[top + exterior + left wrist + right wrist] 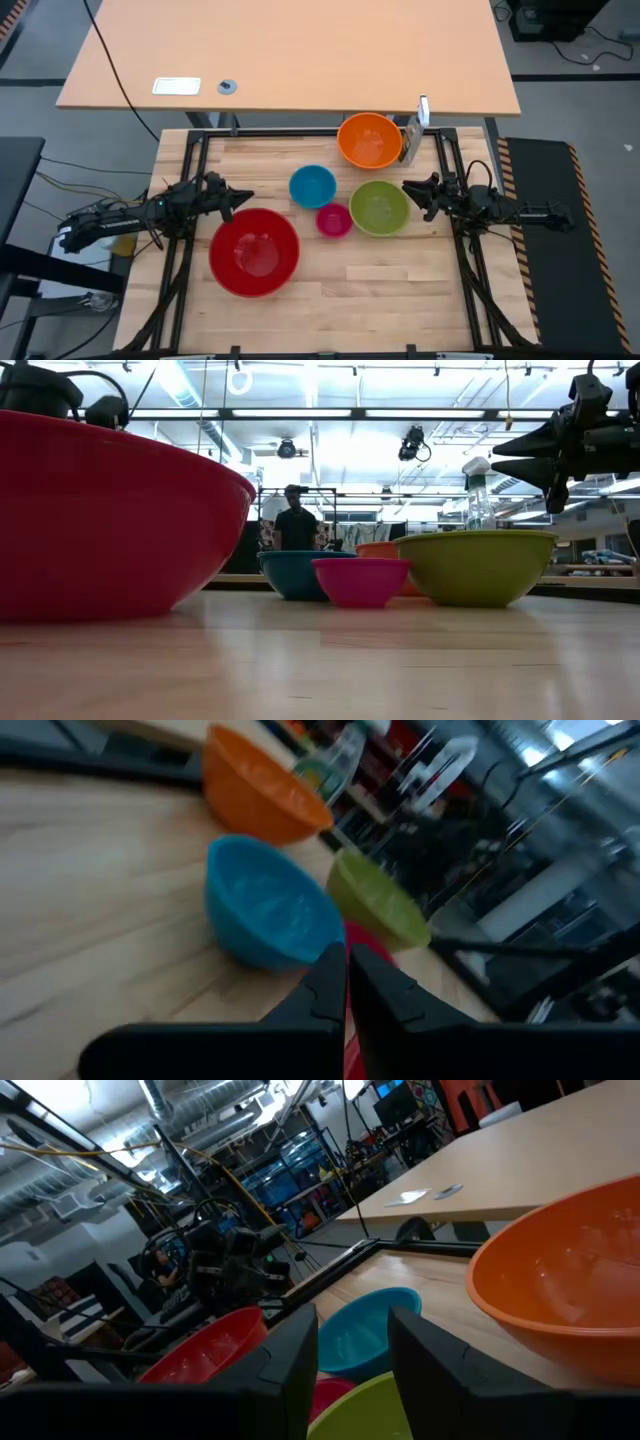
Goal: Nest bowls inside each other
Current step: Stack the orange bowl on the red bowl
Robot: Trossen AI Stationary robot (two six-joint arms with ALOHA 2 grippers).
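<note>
Five bowls stand upright on their bases on the wooden table. They are a big red bowl (253,252) near the left, a blue bowl (312,186), a small pink bowl (333,219), a green bowl (379,207) and an orange bowl (369,140) at the far edge. My left gripper (248,198) hovers shut and level just past the red bowl's far rim, pointing at the blue bowl (265,905). My right gripper (406,187) hovers open and level beside the green bowl's right rim, with nothing between its fingers (352,1335).
A clear bottle (411,139) stands by the orange bowl's right side. Black frame rails (190,160) run along the table's left, right and far edges. A tan desk (290,50) lies beyond. A person (296,520) stands far off in the room.
</note>
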